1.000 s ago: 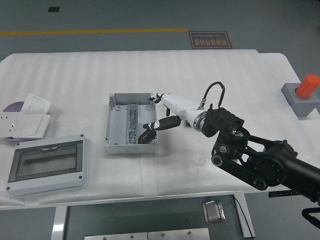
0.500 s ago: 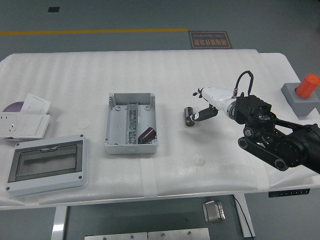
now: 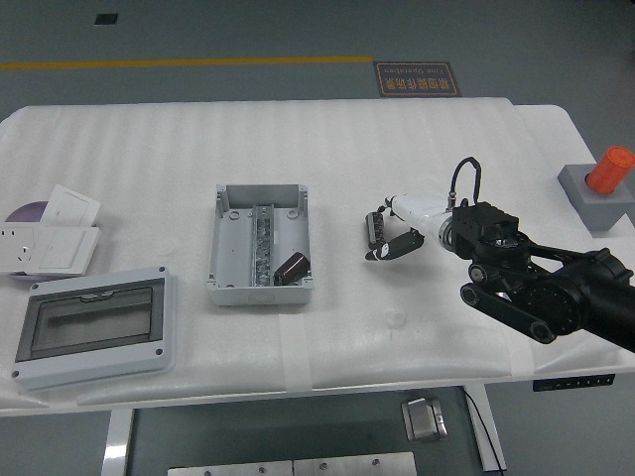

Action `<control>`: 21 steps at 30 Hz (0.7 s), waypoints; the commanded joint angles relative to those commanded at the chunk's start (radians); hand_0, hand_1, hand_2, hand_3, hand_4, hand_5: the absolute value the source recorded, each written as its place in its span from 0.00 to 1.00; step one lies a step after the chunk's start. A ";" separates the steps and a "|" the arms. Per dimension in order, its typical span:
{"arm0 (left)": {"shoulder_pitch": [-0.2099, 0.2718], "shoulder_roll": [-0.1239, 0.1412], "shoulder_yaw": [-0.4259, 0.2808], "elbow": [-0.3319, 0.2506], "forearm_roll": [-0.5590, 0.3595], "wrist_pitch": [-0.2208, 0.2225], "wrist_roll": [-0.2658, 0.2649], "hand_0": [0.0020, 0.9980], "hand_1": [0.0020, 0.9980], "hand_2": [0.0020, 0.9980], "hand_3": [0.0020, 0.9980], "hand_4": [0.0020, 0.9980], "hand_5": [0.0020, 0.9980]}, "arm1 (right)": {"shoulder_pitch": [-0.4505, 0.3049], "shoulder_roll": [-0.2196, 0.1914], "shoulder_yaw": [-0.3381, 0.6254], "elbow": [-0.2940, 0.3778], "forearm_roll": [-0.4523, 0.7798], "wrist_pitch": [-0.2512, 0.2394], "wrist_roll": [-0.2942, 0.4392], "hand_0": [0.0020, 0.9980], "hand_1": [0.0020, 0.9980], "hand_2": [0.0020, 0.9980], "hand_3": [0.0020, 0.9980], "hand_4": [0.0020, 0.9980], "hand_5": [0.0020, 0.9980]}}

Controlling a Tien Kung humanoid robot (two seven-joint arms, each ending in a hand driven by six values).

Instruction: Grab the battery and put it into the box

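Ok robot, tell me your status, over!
Right hand at a battery on the table, grasp not clear. Another battery already in the grey box. Left hand unseen. Nothing between battery and box.

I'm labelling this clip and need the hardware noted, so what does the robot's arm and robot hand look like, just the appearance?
Only the right arm shows. It is black and bulky, with round joint housings and bolt heads along a linkage. The robot hand has a white shell with dark fingers tipped white. A black cable loops up above the wrist, which carries a metal collar. No markings are readable.
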State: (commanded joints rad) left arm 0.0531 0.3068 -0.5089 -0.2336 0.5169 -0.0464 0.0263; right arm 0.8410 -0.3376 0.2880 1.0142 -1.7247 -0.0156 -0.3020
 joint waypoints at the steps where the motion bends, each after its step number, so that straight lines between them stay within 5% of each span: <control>1: 0.000 0.000 0.001 0.000 0.000 0.000 0.000 0.66 0.69 0.62 0.62 0.78 0.39 | 0.000 0.001 -0.002 0.000 0.000 -0.006 0.003 0.23 0.44 0.77 0.83 1.00 0.66; 6: -0.001 0.001 0.001 -0.001 0.000 0.001 -0.001 0.66 0.69 0.62 0.62 0.78 0.39 | -0.002 0.004 -0.008 0.001 -0.001 -0.029 0.014 0.23 0.44 0.77 0.83 1.00 0.66; 7: -0.001 0.001 0.001 -0.001 0.001 0.001 -0.002 0.66 0.69 0.62 0.62 0.78 0.39 | -0.003 0.005 -0.010 0.000 -0.003 -0.034 0.017 0.23 0.43 0.74 0.81 0.80 0.41; 12: 0.001 0.000 0.002 -0.002 0.002 0.001 -0.002 0.66 0.69 0.62 0.62 0.78 0.39 | -0.006 0.006 -0.024 -0.004 -0.019 -0.043 0.022 0.23 0.43 0.74 0.81 0.80 0.41; 13: 0.001 0.000 0.002 -0.002 0.002 0.001 -0.002 0.66 0.69 0.62 0.63 0.78 0.39 | -0.007 0.006 -0.027 -0.005 -0.021 -0.044 0.022 0.22 0.42 0.70 0.74 0.55 0.19; 18: 0.003 0.001 0.002 -0.002 0.002 0.002 -0.003 0.66 0.69 0.62 0.63 0.78 0.39 | -0.007 0.003 -0.039 -0.010 -0.029 -0.049 0.026 0.22 0.42 0.70 0.74 0.55 0.19; 19: 0.003 0.001 0.002 -0.003 0.002 0.002 -0.003 0.66 0.69 0.62 0.63 0.78 0.40 | -0.006 0.003 -0.040 -0.010 -0.031 -0.050 0.027 0.21 0.41 0.67 0.72 0.45 0.15; 21: 0.003 0.001 0.002 -0.003 0.003 0.002 -0.003 0.66 0.69 0.62 0.63 0.78 0.40 | -0.005 0.002 -0.043 -0.011 -0.034 -0.052 0.028 0.21 0.41 0.67 0.72 0.45 0.15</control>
State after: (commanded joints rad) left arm 0.0566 0.3076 -0.5068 -0.2366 0.5199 -0.0444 0.0234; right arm 0.8359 -0.3355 0.2445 1.0036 -1.7583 -0.0678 -0.2735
